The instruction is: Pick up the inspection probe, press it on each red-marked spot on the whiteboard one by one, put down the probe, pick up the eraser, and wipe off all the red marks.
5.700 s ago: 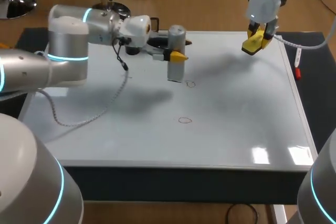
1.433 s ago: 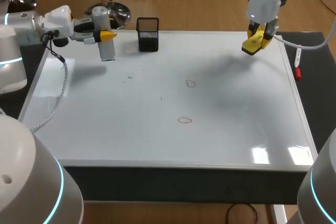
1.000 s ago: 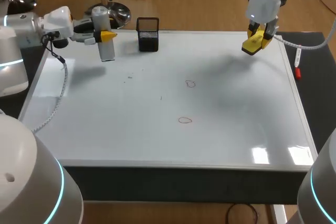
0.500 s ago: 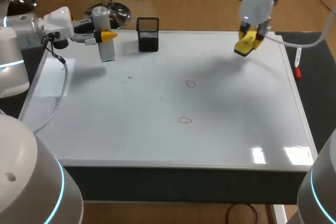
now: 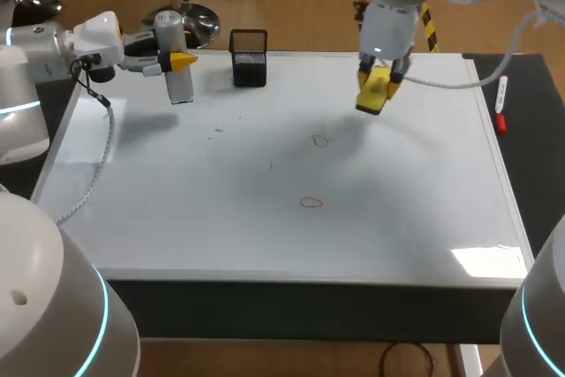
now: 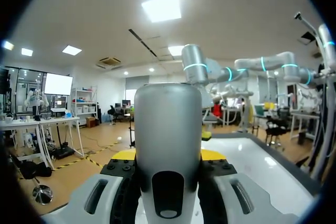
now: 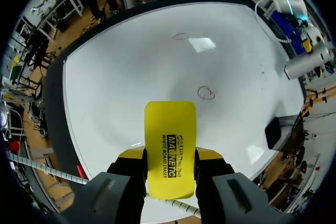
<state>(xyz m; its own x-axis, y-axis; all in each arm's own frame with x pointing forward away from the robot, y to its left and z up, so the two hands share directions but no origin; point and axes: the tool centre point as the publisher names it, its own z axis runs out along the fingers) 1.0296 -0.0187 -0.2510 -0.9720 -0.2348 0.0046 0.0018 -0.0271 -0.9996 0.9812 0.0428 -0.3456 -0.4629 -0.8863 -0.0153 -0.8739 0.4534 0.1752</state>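
The grey cylindrical probe (image 5: 174,59) stands upright in my left gripper (image 5: 177,62), which is shut on it above the whiteboard's (image 5: 406,218) far left corner. From the left wrist the probe (image 6: 168,124) fills the gap between the fingers of that gripper (image 6: 168,156). My right gripper (image 5: 374,86) is shut on the yellow eraser (image 5: 372,95) and hangs above the board, just right of and beyond the upper red mark (image 5: 320,140). A second red mark (image 5: 310,202) lies nearer the front. In the right wrist view the eraser (image 7: 169,140) sticks out ahead of the gripper (image 7: 169,156), short of both red marks (image 7: 206,93) (image 7: 180,36).
A black mesh holder (image 5: 249,57) stands at the board's far edge, between the two grippers. A red-capped marker (image 5: 500,105) lies on the dark table beyond the board's right edge. Small faint specks (image 5: 217,131) dot the board left of centre.
My right arm has carried the eraser leftward and a little nearer, from the far right corner to just beside the upper red mark. The left arm has carried the probe from near the middle of the far edge to the far left corner.
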